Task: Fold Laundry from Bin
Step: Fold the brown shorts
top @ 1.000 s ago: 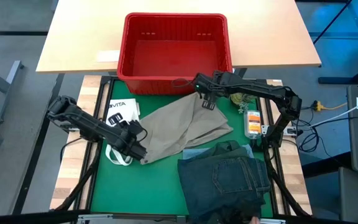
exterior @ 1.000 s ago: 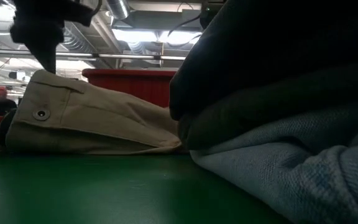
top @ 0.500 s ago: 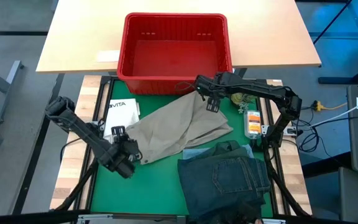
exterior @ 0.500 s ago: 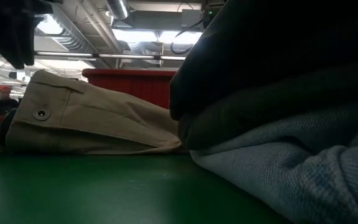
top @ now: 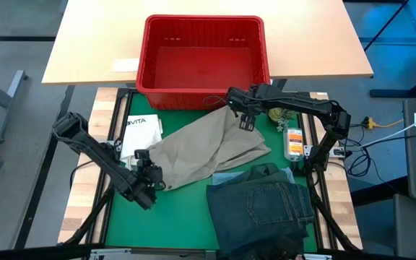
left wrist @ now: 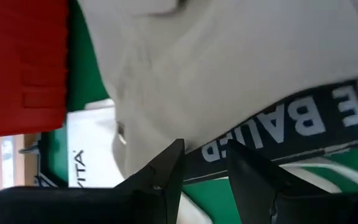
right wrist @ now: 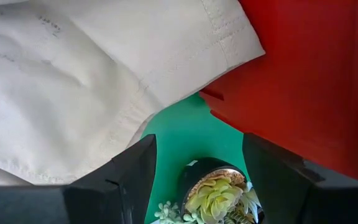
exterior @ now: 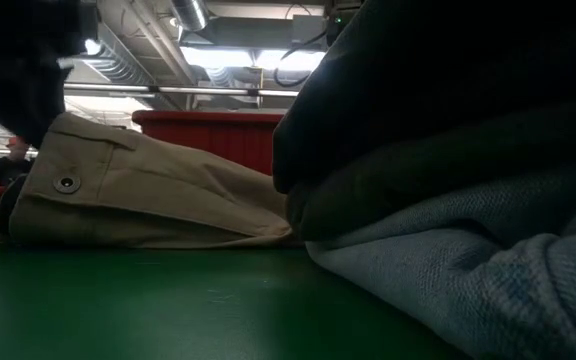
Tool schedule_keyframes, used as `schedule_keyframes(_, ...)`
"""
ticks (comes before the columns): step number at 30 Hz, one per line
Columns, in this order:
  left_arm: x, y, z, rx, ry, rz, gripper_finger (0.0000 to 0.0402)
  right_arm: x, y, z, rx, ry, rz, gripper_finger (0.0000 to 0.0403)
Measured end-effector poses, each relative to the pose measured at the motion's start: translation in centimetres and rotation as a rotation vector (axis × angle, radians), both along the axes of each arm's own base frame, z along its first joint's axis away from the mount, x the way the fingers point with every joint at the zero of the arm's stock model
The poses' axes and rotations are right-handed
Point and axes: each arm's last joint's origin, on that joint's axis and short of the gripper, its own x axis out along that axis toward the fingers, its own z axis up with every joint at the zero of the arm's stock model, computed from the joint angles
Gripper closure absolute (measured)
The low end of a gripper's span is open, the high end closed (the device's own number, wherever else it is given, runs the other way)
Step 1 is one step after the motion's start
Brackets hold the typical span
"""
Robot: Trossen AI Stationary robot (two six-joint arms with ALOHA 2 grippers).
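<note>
**Khaki garment lying slantwise between both sets of jaws**

Khaki-beige garment (top: 208, 152) spread flat on the green tabletop (top: 186, 217), long axis running on a diagonal from the near-left waistband end up to the far-right hem beside the red bin (top: 204, 58). Buttoned waistband end closest to the left gripper (top: 144, 189), parked just off that corner and over the white tote bag (top: 139, 133); jaws part-spread there, pinching nothing visible, printed strap and cloth ahead of them in the left wrist view. Far hem corner just beside the right gripper (top: 243, 117), jaws spread wide and empty, cloth edge (right wrist: 185, 56) lying ahead and to one side of them, a small potted succulent (right wrist: 213, 193) between the fingers' line and the bin wall. Folded denim jeans (top: 262, 209) stacked near-right, touching the khaki's lower edge, with dark pieces on the pile. Likely next: each arm onto its own end, the left nearer the waistband, the right nearer the hem
</note>
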Motion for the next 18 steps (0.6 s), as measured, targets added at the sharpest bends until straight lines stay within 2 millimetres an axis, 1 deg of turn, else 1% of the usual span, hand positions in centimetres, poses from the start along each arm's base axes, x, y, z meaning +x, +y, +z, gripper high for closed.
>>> schedule_keyframes(3, -0.2, 0.5, -1.1, 0.000, 0.009, 0.005, 0.0287, 0.0, 0.0, 0.0, 0.000, 0.000, 0.000, 0.0165)
schedule_keyframes(5, -0.1, 0.9, -1.5, 0.035, -0.038, 0.031, 0.0287, 0.0, 0.0, 0.0, 0.000, 0.000, 0.000, 0.0165)
schedule_keyframes(8, 0.0, 1.4, -1.6, 0.101, -0.106, 0.055, 0.0287, 0.0, 0.0, 0.0, 0.003, -0.002, 0.001, 0.0165)
schedule_keyframes(14, 0.5, 2.0, -1.4, 0.151, -0.146, 0.068, 0.0288, 0.1, 0.1, 0.0, 0.026, -0.022, 0.007, 0.0165)
schedule_keyframes(16, 0.6, 2.3, -1.5, 0.144, -0.141, 0.087, 0.0296, 0.1, 0.1, 0.0, 0.026, -0.023, 0.007, 0.0165)
schedule_keyframes(18, 0.7, 2.6, -1.5, 0.125, -0.128, 0.113, 0.0317, 0.1, 0.1, 0.0, 0.026, -0.022, 0.006, 0.0165)
